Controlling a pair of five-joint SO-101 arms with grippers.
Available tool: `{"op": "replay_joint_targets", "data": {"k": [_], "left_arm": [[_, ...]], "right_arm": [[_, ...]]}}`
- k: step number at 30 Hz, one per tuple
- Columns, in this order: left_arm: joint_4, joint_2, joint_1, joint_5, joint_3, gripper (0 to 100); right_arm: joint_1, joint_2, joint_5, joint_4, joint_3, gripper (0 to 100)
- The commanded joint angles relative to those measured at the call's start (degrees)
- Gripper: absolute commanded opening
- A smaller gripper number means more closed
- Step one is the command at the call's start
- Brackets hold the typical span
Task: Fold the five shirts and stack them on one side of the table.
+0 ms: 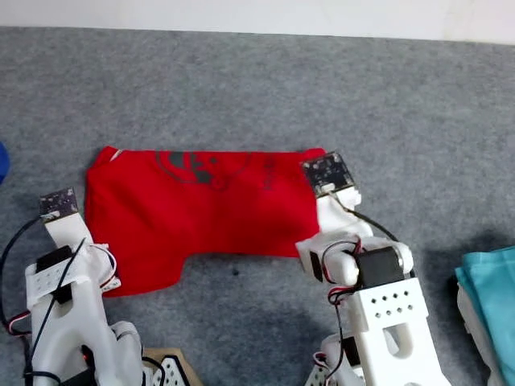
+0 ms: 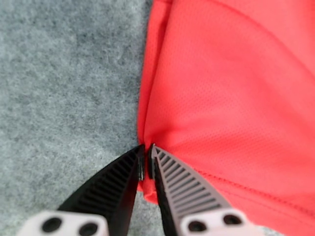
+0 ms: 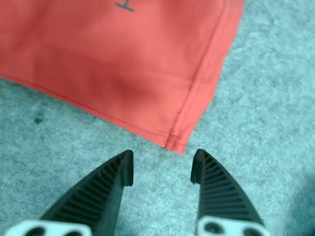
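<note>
The left arm (image 1: 60,273) leans over the near-left edge of the red shirt (image 1: 201,217), which lies flat mid-way across the grey surface (image 1: 241,80), and the right arm (image 1: 358,265) stands at the shirt's right side. The left wrist view gives the grip more plainly than the high view: the left hand (image 2: 146,151) is pinched together on the shirt's edge, the cloth puckering at its tips. In the right wrist view the right hand (image 3: 162,164) is spread apart and holds nothing, just off the hemmed corner.
</note>
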Motion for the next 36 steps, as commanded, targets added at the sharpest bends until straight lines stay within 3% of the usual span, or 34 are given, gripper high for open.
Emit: {"op": "replay_joint_targets", "data": {"k": [1, 9, 15, 18, 24, 36], "left_arm": [[1.1, 0.2, 4.4, 1.1, 0.6, 1], [3.5, 0.2, 2.0, 1.9, -3.2, 4], [3.7, 0.6, -3.3, 2.0, -1.6, 31], [3.7, 0.4, -5.8, 2.0, -0.6, 38], [3.3, 0.7, -8.0, 1.9, 0.0, 39], [1.3, 0.2, -4.5, 2.0, 2.4, 39]], "right_arm": [[1.9, -0.9, 0.7, 0.1, -3.4, 19.7], [1.9, -0.9, 0.8, 0.1, -3.4, 15.8], [1.9, -0.9, 0.9, 0.1, -3.4, 15.8], [1.9, -0.9, 2.6, 0.1, -3.4, 15.8], [1.9, -0.9, 3.1, 0.0, -3.4, 15.8], [1.6, -0.9, 2.9, -0.8, -3.5, 15.6]]}}
